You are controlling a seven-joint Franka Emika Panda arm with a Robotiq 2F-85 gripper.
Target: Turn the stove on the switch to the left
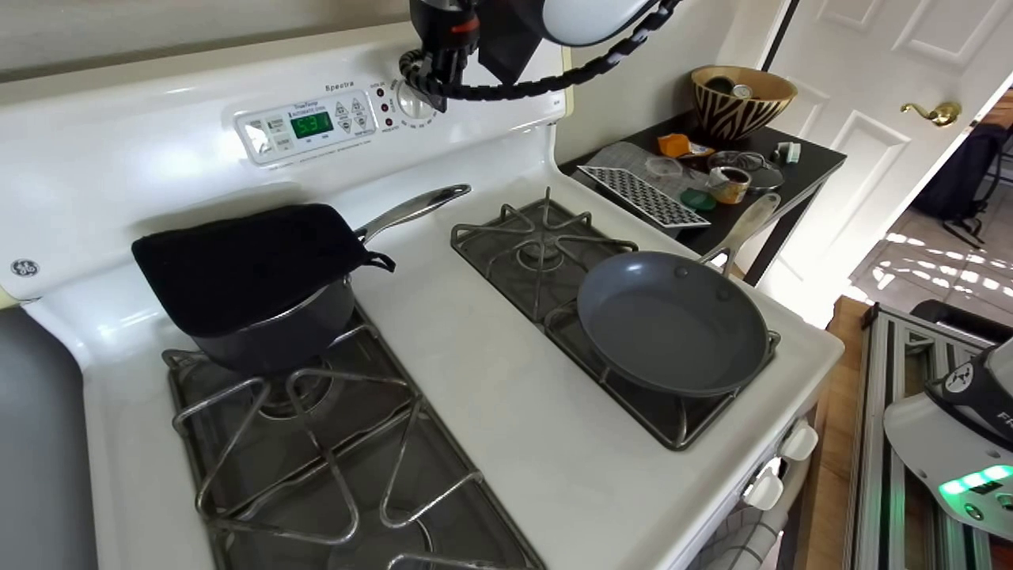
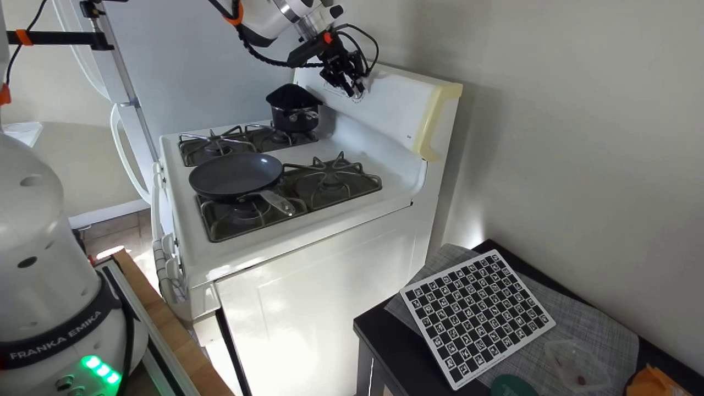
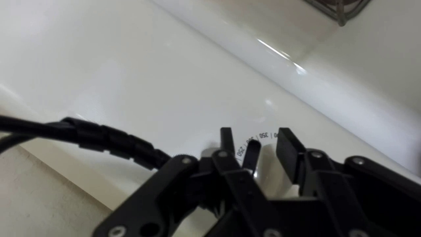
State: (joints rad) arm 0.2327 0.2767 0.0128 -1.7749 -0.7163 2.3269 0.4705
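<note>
The stove (image 1: 467, 340) is a wide white gas range with dark burner grates and a raised back panel (image 2: 393, 113). A green display (image 1: 311, 124) on the panel reads about 5:31. A round white knob (image 1: 413, 103) sits right of the display. My gripper (image 1: 434, 93) is at this knob, also in the other exterior view (image 2: 352, 89). In the wrist view the gripper (image 3: 256, 143) is open, its fingers either side of the knob (image 3: 271, 171), with a visible gap at the right finger. A dark strip lies by the left finger. Numbers around 250 to 350 show; the gripper hides part of the dial.
A grey frying pan (image 1: 677, 317) stands on a front burner, handle toward the stove's right side. A dark pot (image 1: 277, 324) under a black cloth (image 1: 245, 261) stands on a back burner. White knobs (image 1: 798, 440) are on the stove's front. A dark side table (image 2: 379, 335) holds a checkered board (image 2: 477, 316).
</note>
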